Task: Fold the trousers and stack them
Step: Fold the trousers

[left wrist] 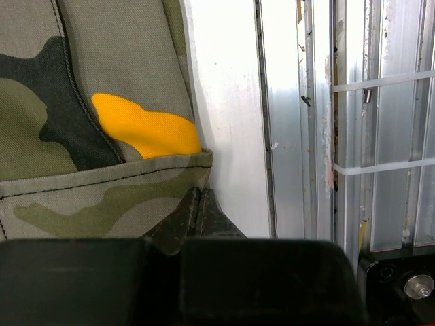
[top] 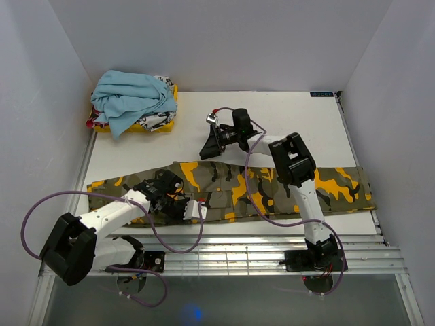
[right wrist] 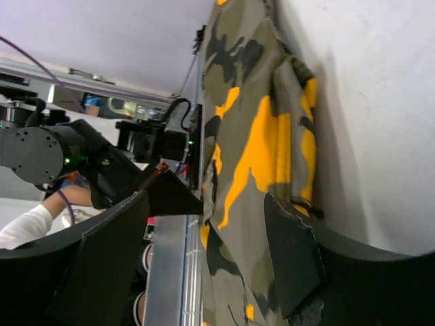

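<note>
Camouflage trousers [top: 340, 187] flat along the near half of the desk [top: 285, 115], middle part hidden under 2 arms.
Left claw [top: 198, 211] clenched at the near hem, just beside the desk's near edge; cloth between the tips hard to make out. Right claw [top: 206, 147] spread wide, above the far hem. Open desk surface behind the trousers on the right. Far left corner: light blue garment [top: 129, 98] heaped over a yellow bin holding black-and-white printed cloth [top: 160, 122].
</note>
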You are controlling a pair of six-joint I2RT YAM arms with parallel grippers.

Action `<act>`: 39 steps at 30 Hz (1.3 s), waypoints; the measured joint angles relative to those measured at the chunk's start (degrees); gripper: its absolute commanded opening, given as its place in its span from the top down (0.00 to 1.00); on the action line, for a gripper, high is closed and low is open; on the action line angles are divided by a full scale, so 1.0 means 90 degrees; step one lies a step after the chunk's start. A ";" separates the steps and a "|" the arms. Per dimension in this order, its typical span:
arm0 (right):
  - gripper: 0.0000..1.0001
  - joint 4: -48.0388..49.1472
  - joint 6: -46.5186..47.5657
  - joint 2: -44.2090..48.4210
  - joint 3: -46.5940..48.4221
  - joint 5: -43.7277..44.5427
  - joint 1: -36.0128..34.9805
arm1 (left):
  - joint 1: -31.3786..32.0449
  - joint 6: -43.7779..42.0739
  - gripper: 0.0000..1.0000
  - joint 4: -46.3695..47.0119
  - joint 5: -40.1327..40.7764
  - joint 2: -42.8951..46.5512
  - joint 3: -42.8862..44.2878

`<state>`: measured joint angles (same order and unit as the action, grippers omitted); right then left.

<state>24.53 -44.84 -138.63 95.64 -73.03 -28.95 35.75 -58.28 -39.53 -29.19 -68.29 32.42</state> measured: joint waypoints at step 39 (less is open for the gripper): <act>0.32 -0.4622 0.4172 -0.0695 0.1914 0.0935 -0.0289 | 0.0000 0.0029 1.00 0.0260 -0.0095 0.0163 -0.0153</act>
<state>-17.06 -7.29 -144.88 112.86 -64.62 -31.55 35.75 -58.02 -37.19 -30.04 -66.83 31.05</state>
